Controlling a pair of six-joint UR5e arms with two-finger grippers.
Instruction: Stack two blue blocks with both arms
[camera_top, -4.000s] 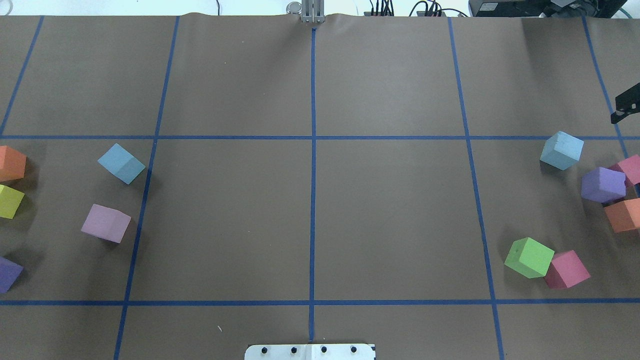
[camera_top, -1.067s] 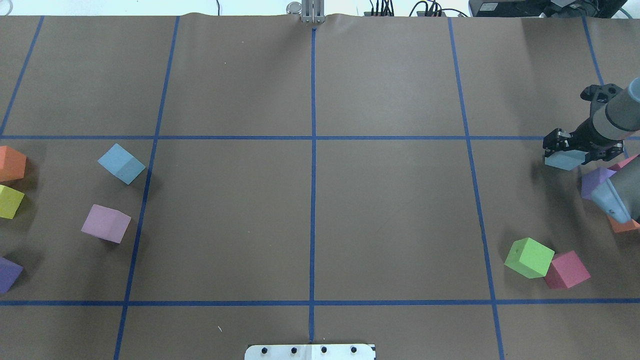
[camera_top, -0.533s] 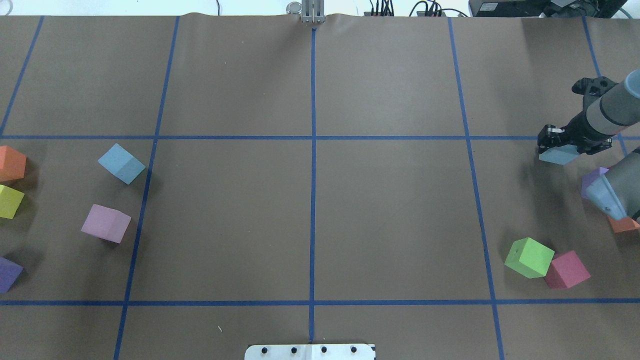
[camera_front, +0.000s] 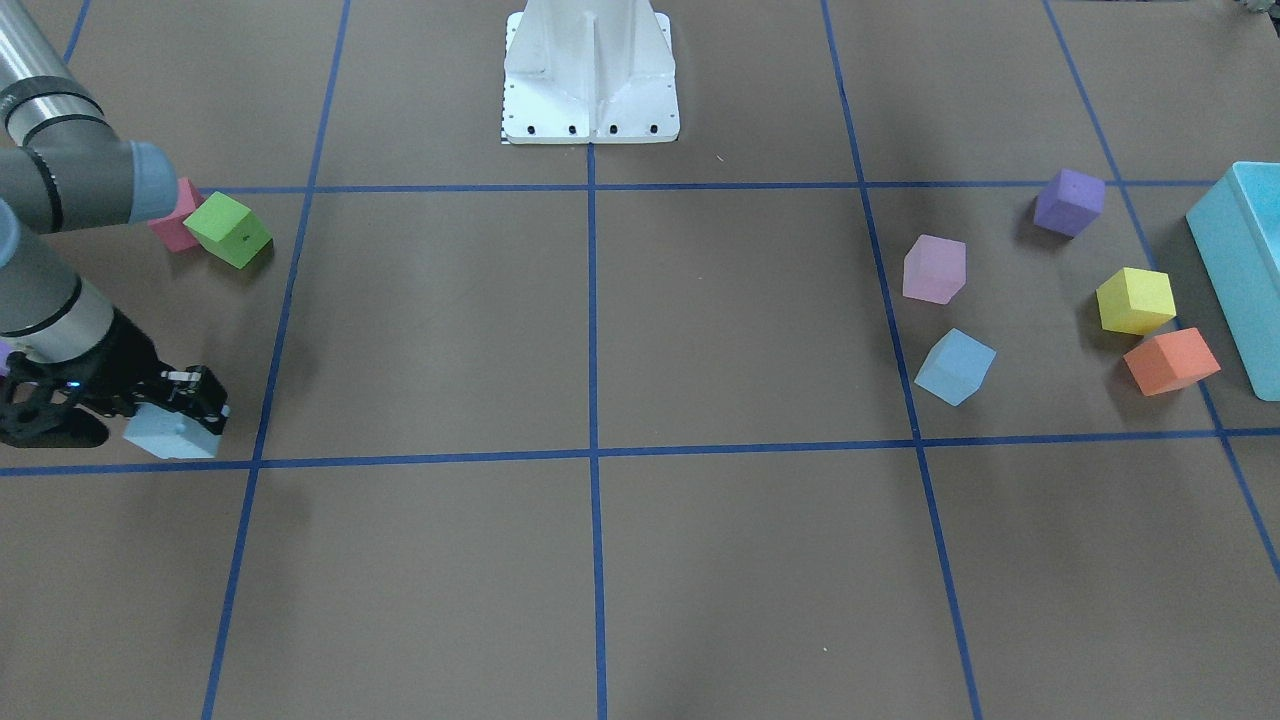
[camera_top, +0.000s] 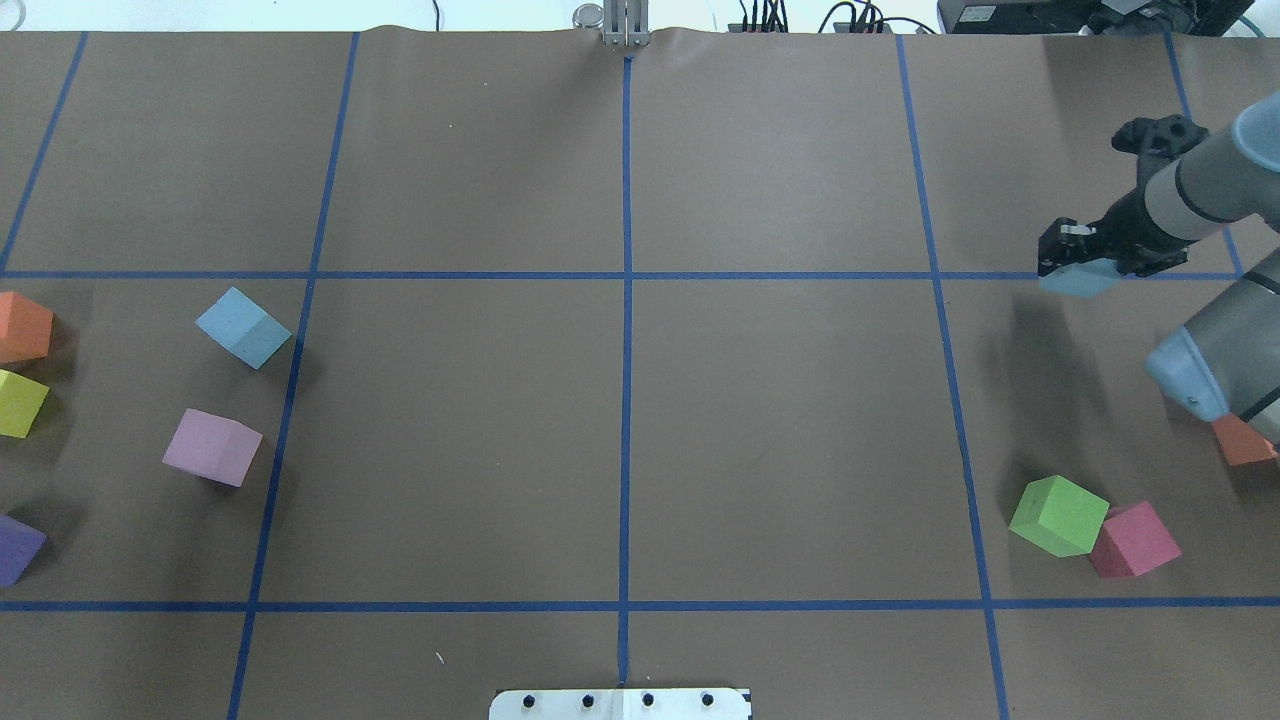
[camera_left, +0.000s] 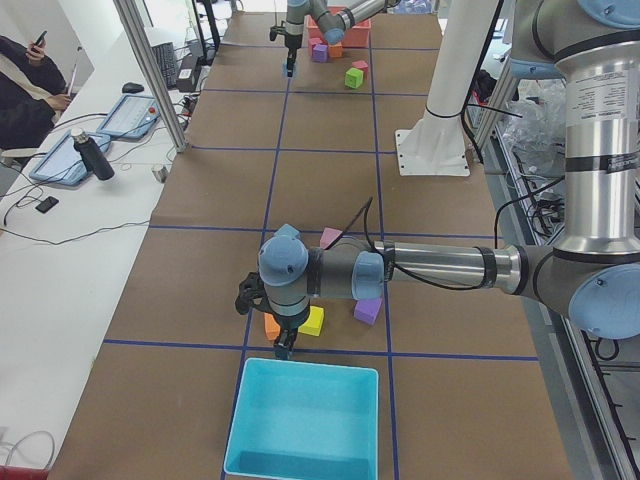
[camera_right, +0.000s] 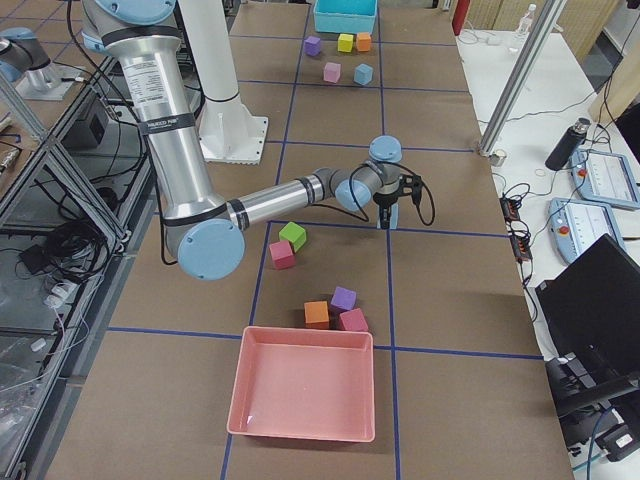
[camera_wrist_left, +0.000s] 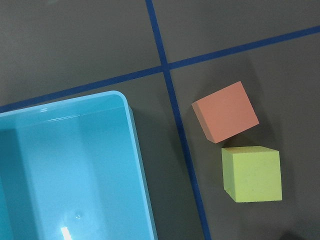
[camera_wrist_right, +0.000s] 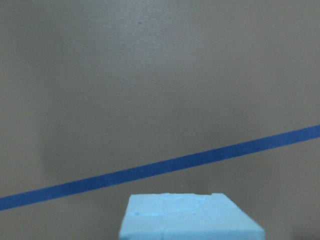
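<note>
My right gripper (camera_top: 1076, 266) is shut on one pale blue block (camera_top: 1080, 284) and holds it above the table at the right side, over a blue tape line. The same gripper (camera_front: 188, 402) and block (camera_front: 168, 435) show in the front-facing view, and the block's top fills the bottom of the right wrist view (camera_wrist_right: 190, 217). The other blue block (camera_top: 243, 327) lies on the table at the left, but at the right in the front-facing view (camera_front: 955, 366). My left gripper (camera_left: 285, 345) shows only in the exterior left view, by the turquoise bin; I cannot tell whether it is open.
A lilac cube (camera_top: 212, 447), orange, yellow and purple cubes lie near the left blue block. A green cube (camera_top: 1058, 515), a pink cube (camera_top: 1133, 540) and an orange cube (camera_top: 1240, 442) lie at the right. A turquoise bin (camera_front: 1240, 270) and a pink tray (camera_right: 305, 390) stand at the table's ends.
My right arm came in, shut on the right blue block and has lifted it, carrying it leftward and farther from the robot. The left blue block has not moved.
</note>
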